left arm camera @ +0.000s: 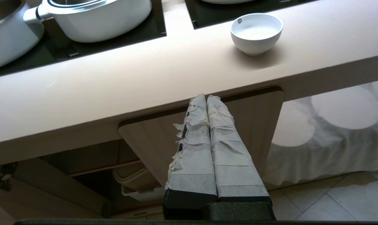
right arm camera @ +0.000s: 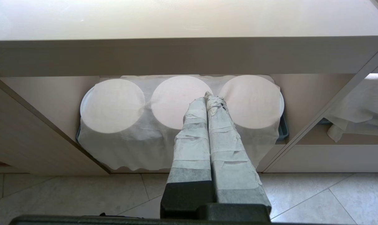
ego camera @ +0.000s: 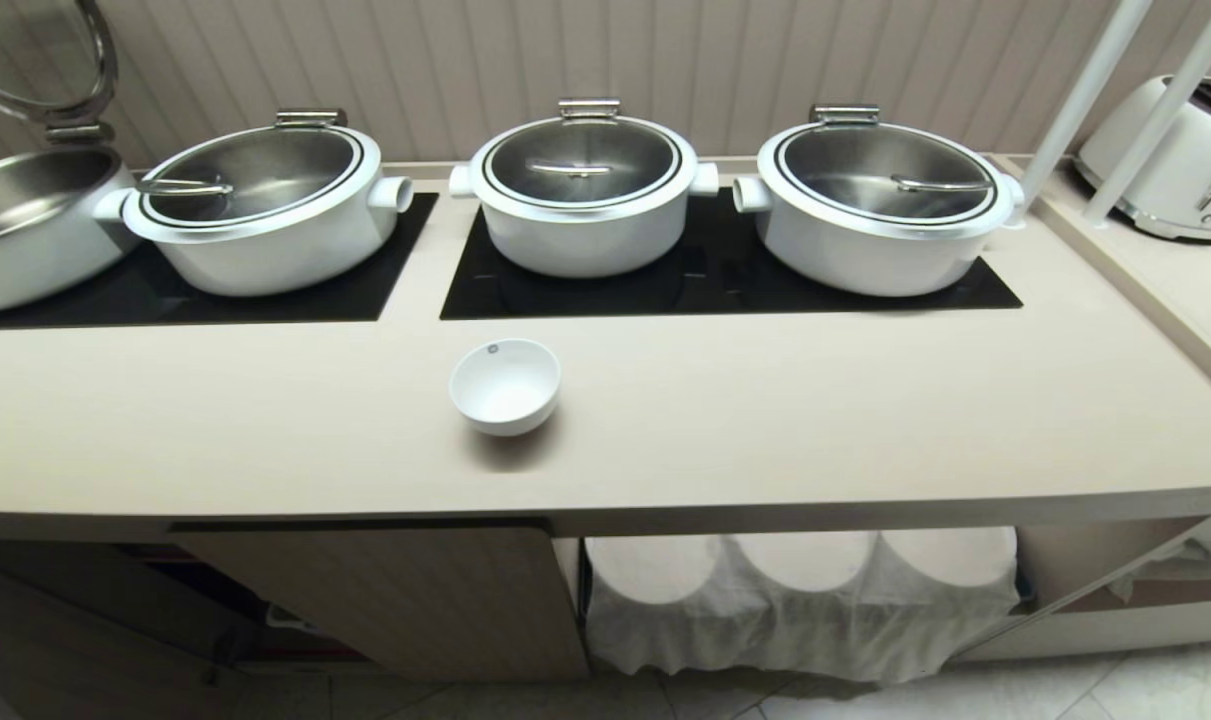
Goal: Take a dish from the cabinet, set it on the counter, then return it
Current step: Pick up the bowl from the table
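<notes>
Dish (ego camera: 505,386) is sitting on worktop (ego camera: 765,420); left end effector (left arm camera: 206,97), fingers together, is being kept below—should be opened before rim approach.

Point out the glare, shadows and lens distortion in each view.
Head view: counter edge bows from wide-angle distortion; the bowl casts a soft shadow toward the camera. Left wrist view: cabinet interior is dark under the counter. Right wrist view: the countertop is washed out by glare.

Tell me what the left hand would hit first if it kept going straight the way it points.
Probably the front edge of the counter, just above the open cabinet door; the shut left hand points there, though depth is unclear.
</notes>
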Motion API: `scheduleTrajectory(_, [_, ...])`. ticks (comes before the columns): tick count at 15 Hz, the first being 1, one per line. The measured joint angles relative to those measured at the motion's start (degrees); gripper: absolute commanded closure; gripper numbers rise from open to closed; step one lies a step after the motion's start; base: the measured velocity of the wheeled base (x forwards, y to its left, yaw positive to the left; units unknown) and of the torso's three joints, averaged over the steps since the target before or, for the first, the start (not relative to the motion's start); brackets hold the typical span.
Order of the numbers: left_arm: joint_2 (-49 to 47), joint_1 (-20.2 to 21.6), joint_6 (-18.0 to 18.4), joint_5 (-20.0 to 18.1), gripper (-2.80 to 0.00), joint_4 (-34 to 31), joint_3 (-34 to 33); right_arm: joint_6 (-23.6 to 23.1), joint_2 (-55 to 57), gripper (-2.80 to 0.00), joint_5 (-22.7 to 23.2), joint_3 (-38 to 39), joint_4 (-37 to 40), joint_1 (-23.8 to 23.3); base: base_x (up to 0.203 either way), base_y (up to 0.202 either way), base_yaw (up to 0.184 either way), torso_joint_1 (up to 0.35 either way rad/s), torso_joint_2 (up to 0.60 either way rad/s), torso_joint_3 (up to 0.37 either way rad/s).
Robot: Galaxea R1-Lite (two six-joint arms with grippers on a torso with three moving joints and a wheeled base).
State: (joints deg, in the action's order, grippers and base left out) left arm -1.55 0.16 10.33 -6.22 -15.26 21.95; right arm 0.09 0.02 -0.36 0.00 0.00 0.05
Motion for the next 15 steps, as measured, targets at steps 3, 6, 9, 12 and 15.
scheduleTrajectory(3, [-5.01, -0.06, -2.20, -0.01, 0.00, -0.22, 3.12, 0.01, 0.00, 0.00, 0.03, 0.00, 0.00, -0.02, 0.000, 0.000, 0.000, 0.000, 0.00, 0.000])
scheduleTrajectory(6, [-11.35, -0.18, -3.11, -0.50, 0.00, -0.15, 5.64, 0.01, 0.00, 0.00, 0.03, 0.00, 0.00, -0.02, 0.000, 0.000, 0.000, 0.000, 0.00, 0.000])
scheduleTrajectory(9, [-17.53, -0.26, -5.16, -3.01, 0.00, -0.17, 7.12, 0.01, 0.00, 0.00, 0.03, 0.00, 0.00, -0.02, 0.000, 0.000, 0.000, 0.000, 0.00, 0.000])
scheduleTrajectory(12, [-24.11, -0.29, -5.43, -3.95, 0.00, -0.24, 8.73, 0.01, 0.00, 0.00, 0.03, 0.00, 0.00, -0.02, 0.000, 0.000, 0.000, 0.000, 0.00, 0.000])
scheduleTrajectory(15, [-30.92, -0.42, -5.45, -5.91, 0.00, -0.35, 11.36, 0.02, 0.00, 0.00, 0.03, 0.00, 0.00, -0.02, 0.000, 0.000, 0.000, 0.000, 0.00, 0.000])
